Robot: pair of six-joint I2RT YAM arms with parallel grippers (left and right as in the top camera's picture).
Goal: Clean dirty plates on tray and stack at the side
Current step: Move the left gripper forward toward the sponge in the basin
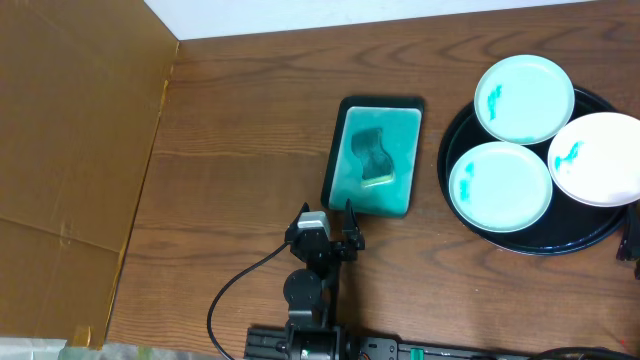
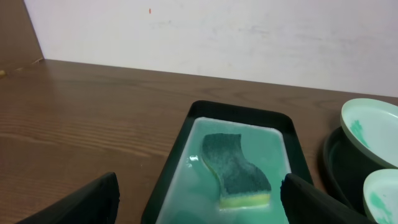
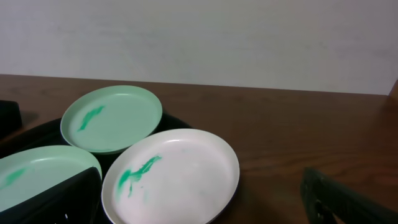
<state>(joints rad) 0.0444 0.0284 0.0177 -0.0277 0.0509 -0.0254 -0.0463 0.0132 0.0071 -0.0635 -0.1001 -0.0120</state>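
**A:** What is seen nearest the robot's base?

**B:** The left gripper (image 1: 328,218) is found at the 6 o'clock edge of the wooden table (image 1: 240,130). Its fingers are spread wide apart and nothing is held between them. A black cable (image 1: 235,285) is looped away at its 8 o'clock.

**A:** And the other arm?

**B:** The right gripper (image 3: 200,174) is shown in its own wrist view with the fingers parted and nothing gripped. Overhead, only a sliver of it is caught at the table's 4 o'clock edge.

**A:** What is placed ahead of the left gripper?

**B:** A rectangular teal dish (image 1: 400,130) with a black edge is set at its 12 o'clock, just beyond the fingertips. A sponge (image 1: 372,155), dark green on top and yellow beneath, is laid inside it. Whether liquid is held in the dish cannot be told.

**A:** Where are the plates kept?

**B:** All three are carried on the round black tray (image 1: 530,240), which is placed at the dish's 3 o'clock, near it but apart. The near mint plate (image 1: 500,186) is set at the tray's 8 o'clock. The white plate (image 1: 605,158) is set at 3 o'clock, reaching out past the rim. The far mint plate (image 1: 524,97) is set at 12 o'clock. Each is marked with a teal smear.

**A:** Are they touching?

**B:** Their edges are crowded together, but touching or overlapping cannot be told apart. A cardboard sheet (image 1: 70,130) is laid at the table's 9 o'clock side.
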